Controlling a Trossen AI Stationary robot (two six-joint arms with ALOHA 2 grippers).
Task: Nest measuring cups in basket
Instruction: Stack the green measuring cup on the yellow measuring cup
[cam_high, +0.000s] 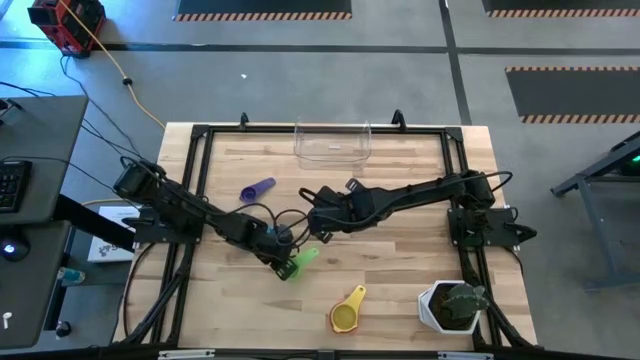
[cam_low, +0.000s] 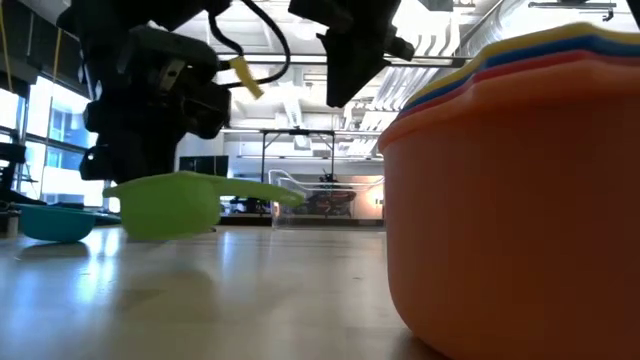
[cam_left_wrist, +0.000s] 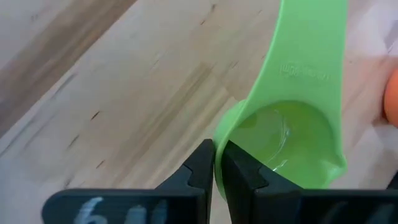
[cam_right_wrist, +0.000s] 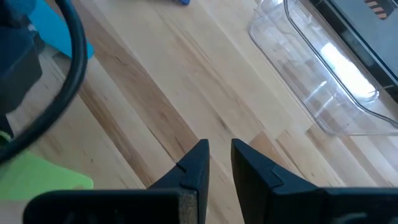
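Basket (cam_high: 332, 143) at counter's far edge: empty. Left claw (cam_left_wrist: 219, 163) clamped on green cup (cam_high: 299, 261) rim, mid-counter. Right claw (cam_right_wrist: 218, 163) nearly closed, empty. Purple cup (cam_high: 257, 190) loose, yellow cup (cam_high: 346, 311) on top of the stack. Nesting well under way.

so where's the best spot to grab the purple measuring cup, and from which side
Probably the bowl wall. The purple measuring cup lies clear of everything on the open wood between the left arm and the basket, its flat handle toward the basket and the bowl toward the left arm. A grip from above, one finger in and one outside the rim, like the left gripper on the green cup, should suit it.
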